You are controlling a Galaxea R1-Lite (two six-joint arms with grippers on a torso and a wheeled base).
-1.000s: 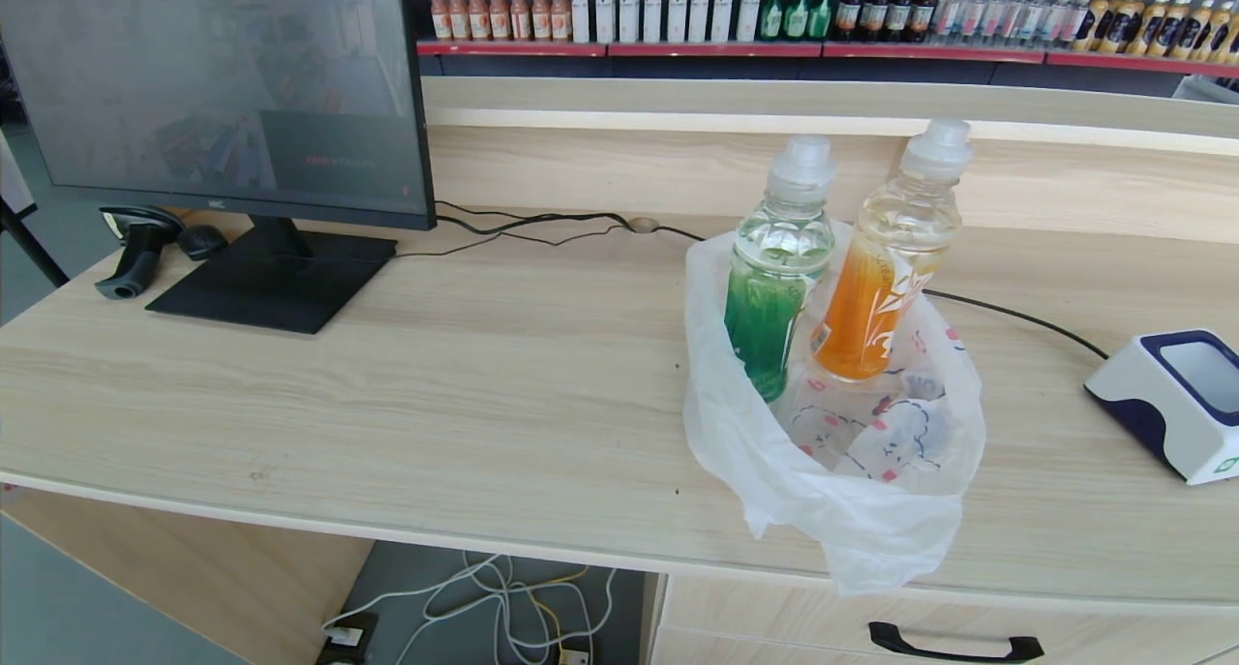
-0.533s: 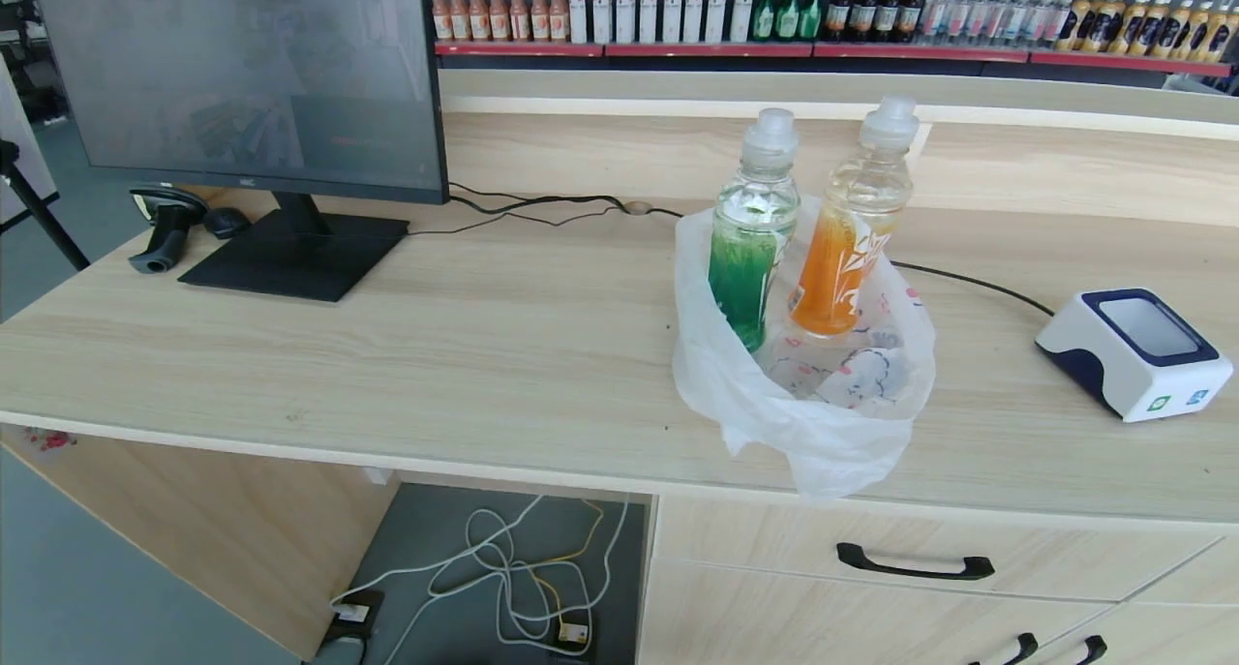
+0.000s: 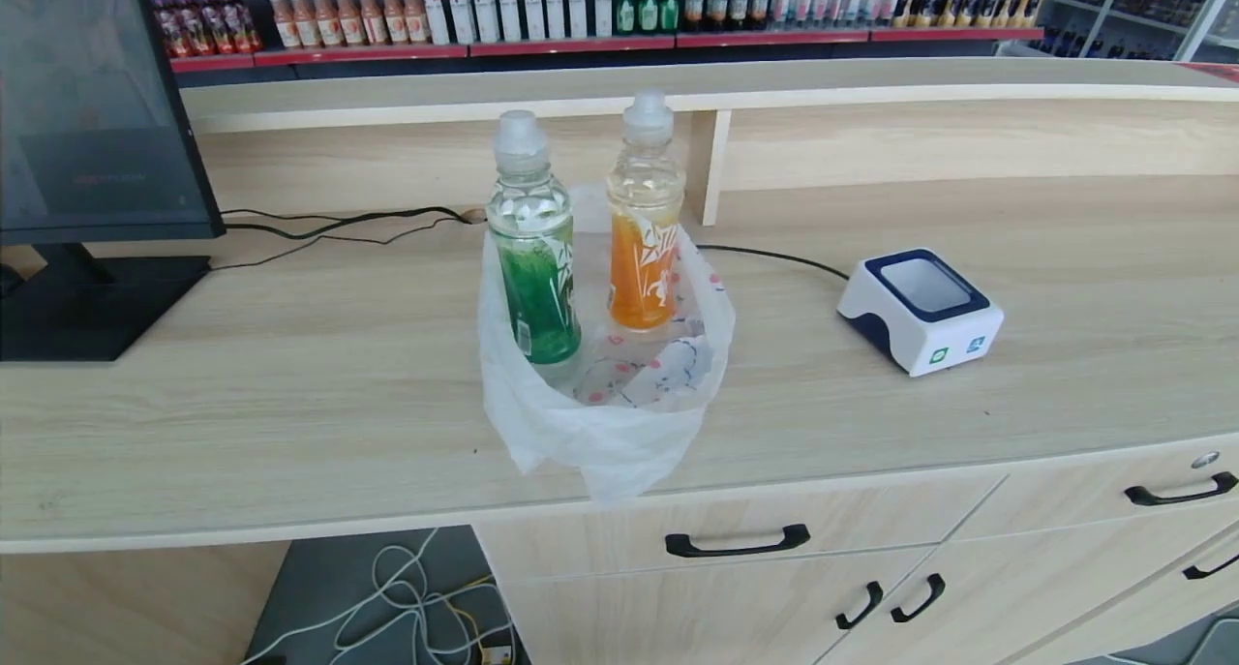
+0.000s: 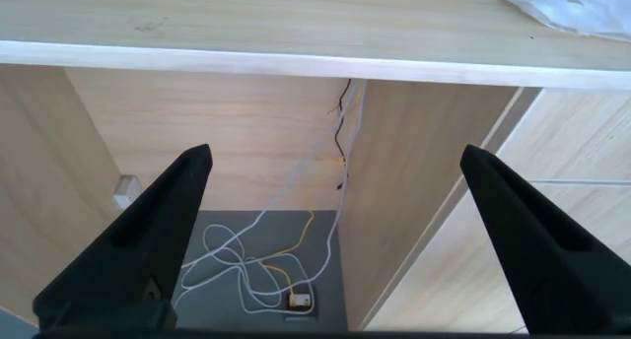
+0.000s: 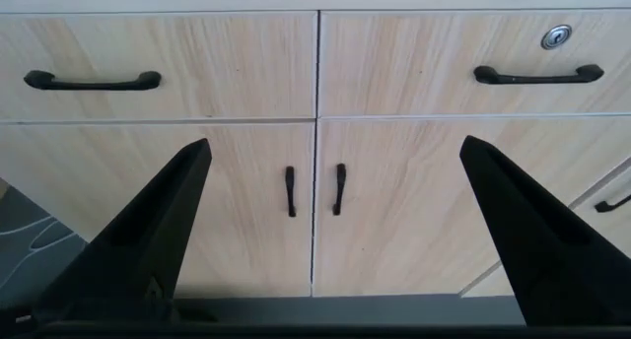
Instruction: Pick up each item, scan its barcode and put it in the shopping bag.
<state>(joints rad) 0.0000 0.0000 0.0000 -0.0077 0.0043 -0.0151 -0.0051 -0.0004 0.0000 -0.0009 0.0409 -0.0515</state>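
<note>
- Left pincer (image 4: 335, 152): fingers spread wide and empty. It hangs lower than the counter (image 3: 290, 404) edge and faces the kneehole's loose cables (image 4: 251, 275).
- Right pincer (image 5: 335, 142): also released and holding nothing, facing the cabinet doors (image 5: 315, 211) under the drawers.
- Shopping bag (image 3: 600, 433): on the counter, higher than both pincers, with its rim rolled down to leave the mouth open for loading.
- Green bottle (image 3: 537, 297) and orange bottle (image 3: 641, 278): upright inside the bag, side by side, apparently already packed.
- Barcode scanner (image 3: 920, 312): near the bag on the right pincer's side, window facing up for passing labels over.
</note>
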